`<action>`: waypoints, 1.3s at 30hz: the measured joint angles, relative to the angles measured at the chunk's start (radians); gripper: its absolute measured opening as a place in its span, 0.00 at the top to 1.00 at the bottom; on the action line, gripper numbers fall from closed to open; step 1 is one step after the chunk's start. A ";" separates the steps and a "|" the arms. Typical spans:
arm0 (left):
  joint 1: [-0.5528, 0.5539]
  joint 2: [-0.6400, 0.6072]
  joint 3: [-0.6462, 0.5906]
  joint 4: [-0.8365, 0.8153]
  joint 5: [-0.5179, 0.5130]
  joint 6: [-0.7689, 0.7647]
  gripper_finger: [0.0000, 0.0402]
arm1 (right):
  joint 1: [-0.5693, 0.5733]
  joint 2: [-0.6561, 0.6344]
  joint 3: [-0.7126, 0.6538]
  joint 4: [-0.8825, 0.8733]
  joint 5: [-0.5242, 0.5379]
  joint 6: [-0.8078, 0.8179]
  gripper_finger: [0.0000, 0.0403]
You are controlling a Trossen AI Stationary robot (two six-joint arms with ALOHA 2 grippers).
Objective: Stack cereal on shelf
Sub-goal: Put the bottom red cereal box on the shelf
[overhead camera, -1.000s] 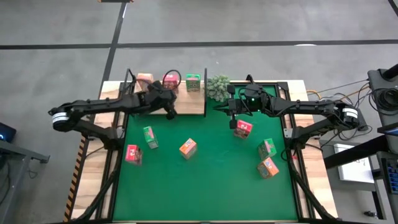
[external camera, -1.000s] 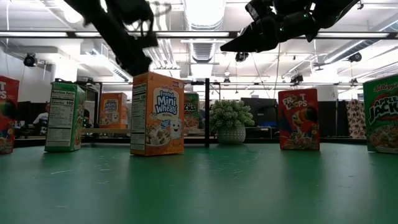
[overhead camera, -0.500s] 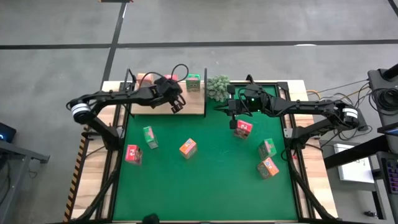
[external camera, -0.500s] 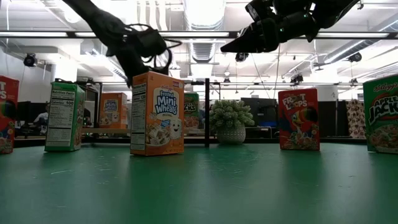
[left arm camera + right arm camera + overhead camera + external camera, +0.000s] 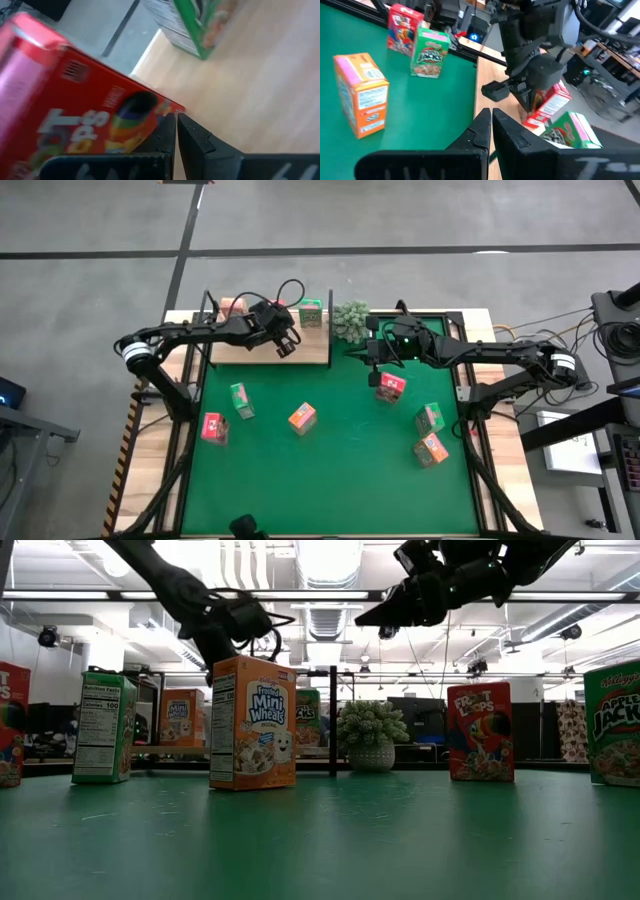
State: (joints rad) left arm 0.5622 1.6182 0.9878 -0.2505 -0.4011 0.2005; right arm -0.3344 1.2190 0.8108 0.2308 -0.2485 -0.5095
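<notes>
Green matting point(image 5: 340, 450) covers the bench; over the shelf point(image 5: 305, 352) at its far edge, the left claw point(image 5: 285, 344) has snapped fully shut from part-open and has moved in over the board, holding nothing. Beside it, the shelf carries a pink-red cereal box point(image 5: 75, 110) and a green box point(image 5: 311, 311), with a third behind. Six boxes remain on the matting, one point(image 5: 391, 386) just below the empty, shut right claw point(image 5: 376, 363).

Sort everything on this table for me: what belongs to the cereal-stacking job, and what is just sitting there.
Job:
- shelf
- on it: orange shelf box, red shelf box, green shelf box
- six loose cereal boxes on the mat
- left gripper, shut, over the shelf
- right gripper, shut, above the mat

Just there:
- plant
- green mat
</notes>
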 joint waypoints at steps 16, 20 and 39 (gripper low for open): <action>0.030 0.000 0.000 0.013 -0.006 0.009 1.00 | 0.000 0.000 0.000 -0.010 0.017 0.000 0.98; 0.034 0.000 0.000 0.000 -0.008 0.009 1.00 | 0.000 0.000 0.000 -0.010 0.017 0.000 0.98; 0.054 -0.026 0.000 -0.087 -0.029 0.097 1.00 | 0.000 0.000 0.000 -0.010 0.017 -0.006 0.98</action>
State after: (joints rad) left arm 0.6162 1.5919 0.9878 -0.3371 -0.4297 0.2976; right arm -0.3346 1.2190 0.8108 0.2211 -0.2316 -0.5152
